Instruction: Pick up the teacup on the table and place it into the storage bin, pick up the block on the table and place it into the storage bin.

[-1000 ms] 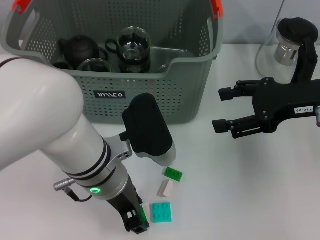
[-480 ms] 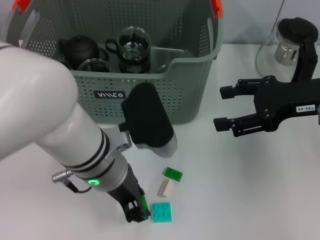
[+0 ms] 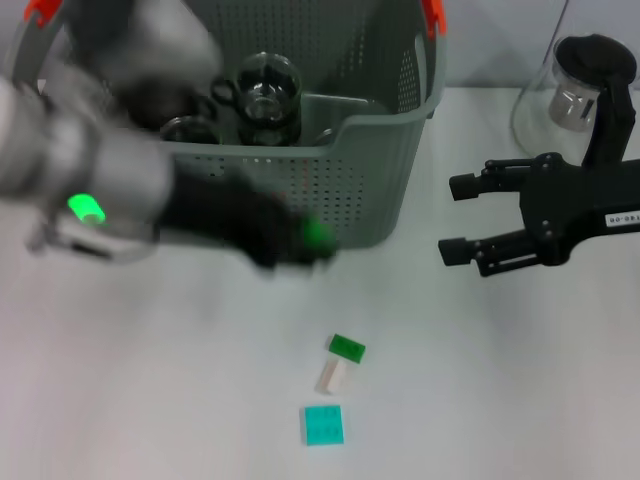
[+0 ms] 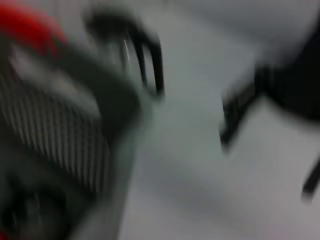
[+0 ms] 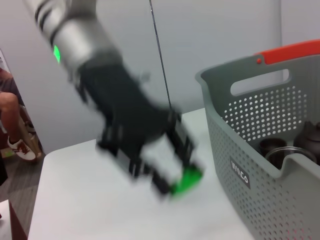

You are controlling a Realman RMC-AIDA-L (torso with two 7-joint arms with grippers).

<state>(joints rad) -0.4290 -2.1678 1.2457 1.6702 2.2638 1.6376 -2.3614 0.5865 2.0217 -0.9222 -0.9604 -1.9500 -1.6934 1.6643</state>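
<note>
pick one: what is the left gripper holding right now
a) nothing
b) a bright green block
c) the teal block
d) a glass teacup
b: the right wrist view shows a bright green block pinched at the tip of the left gripper, and the head view shows the same green spot by the storage bin, while the teal block lies on the table.

The left arm (image 3: 90, 170) was a thick silver-grey cylinder bearing a glowing green indicator light (image 3: 86, 208), darkening to a black wrist section and black left gripper (image 5: 172, 172). At 3 o'clock, the right gripper (image 3: 462, 217) was matte black, with two slim ribbed fingers and a small white label with black lettering (image 3: 621, 217) on its body.
</note>
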